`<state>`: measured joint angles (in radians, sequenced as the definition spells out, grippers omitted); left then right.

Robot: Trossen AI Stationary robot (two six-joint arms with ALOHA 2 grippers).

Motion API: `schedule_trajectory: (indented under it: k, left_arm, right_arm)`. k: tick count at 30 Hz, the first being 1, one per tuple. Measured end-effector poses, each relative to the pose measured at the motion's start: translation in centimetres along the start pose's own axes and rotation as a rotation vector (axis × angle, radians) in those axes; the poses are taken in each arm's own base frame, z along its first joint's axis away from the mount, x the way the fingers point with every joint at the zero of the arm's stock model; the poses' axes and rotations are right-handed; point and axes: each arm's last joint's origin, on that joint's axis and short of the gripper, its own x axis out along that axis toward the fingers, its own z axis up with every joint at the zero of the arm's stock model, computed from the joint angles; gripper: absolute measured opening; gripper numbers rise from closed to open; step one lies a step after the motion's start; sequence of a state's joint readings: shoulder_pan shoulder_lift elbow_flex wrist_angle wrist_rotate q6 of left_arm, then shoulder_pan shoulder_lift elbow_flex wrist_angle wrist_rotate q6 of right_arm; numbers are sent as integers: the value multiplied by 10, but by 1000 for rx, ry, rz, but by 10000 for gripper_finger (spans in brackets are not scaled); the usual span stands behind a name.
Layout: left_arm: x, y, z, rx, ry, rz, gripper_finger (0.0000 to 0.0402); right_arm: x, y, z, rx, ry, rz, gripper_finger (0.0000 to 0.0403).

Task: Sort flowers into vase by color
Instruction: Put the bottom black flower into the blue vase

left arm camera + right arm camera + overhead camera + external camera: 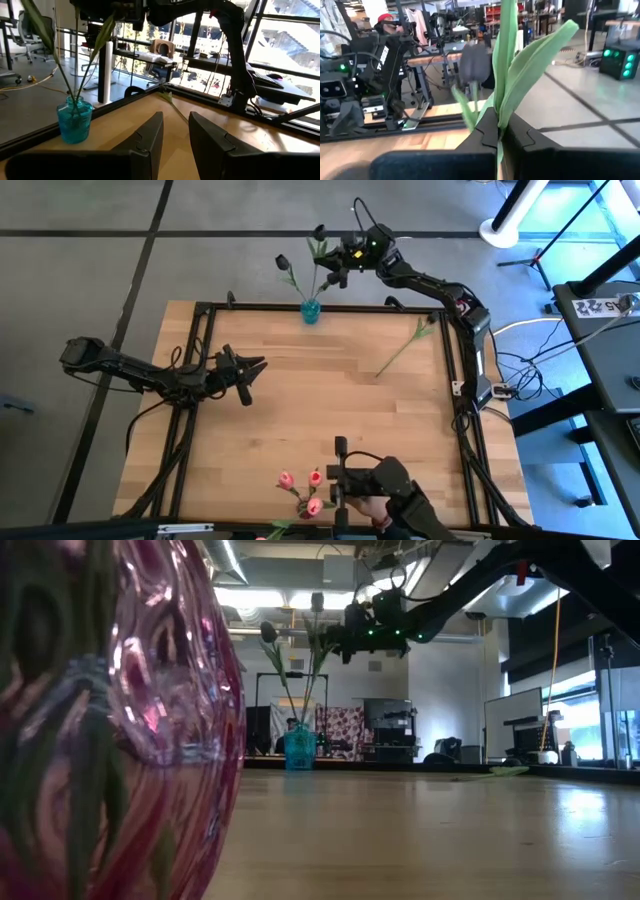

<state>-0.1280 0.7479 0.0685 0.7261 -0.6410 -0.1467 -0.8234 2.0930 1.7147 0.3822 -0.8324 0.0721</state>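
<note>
The right gripper (338,264) hangs above the table's far edge, at about 12 o'clock from the table's middle in the high view, its fingers (485,131) clamped on the green stem (504,55) of a dark-headed flower (320,232). That flower stands over the small teal vase (311,311), which sits on the far edge of the wooden table (300,410); whether the stem's end is inside the neck cannot be told. A second dark-headed flower (283,262) already leans in the same vase, tilting toward 10 o'clock.

A loose flower (403,347) lies flat on the wood at about 2 o'clock from the table's middle, well apart from the vase; its head colour cannot be made out.

At the near edge, around 6 o'clock, three pink-headed flowers (301,489) stand in a pink glass vase (110,730), which fills the low view's foreground. Just beside them a black device (372,478) is held by a person's hand (368,507).

The left gripper (247,372) waits over the table at about 9 o'clock, its fingers (150,134) parted and empty, pointing toward the table's right side.
</note>
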Motion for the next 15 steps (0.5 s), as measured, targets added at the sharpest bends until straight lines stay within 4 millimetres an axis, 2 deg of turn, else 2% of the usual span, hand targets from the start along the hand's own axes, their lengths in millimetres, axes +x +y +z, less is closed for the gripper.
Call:
schedule_trajectory:
  k: [8, 15]
  left_arm:
    - [0, 0, 0, 5, 0, -2, 89]
    - [0, 0, 0, 18, 0, -8, 89]
  right_arm:
    - [9, 8, -6, -34, 37, -2, 12]
    - [21, 21, -9, -75, 55, 18, 77]
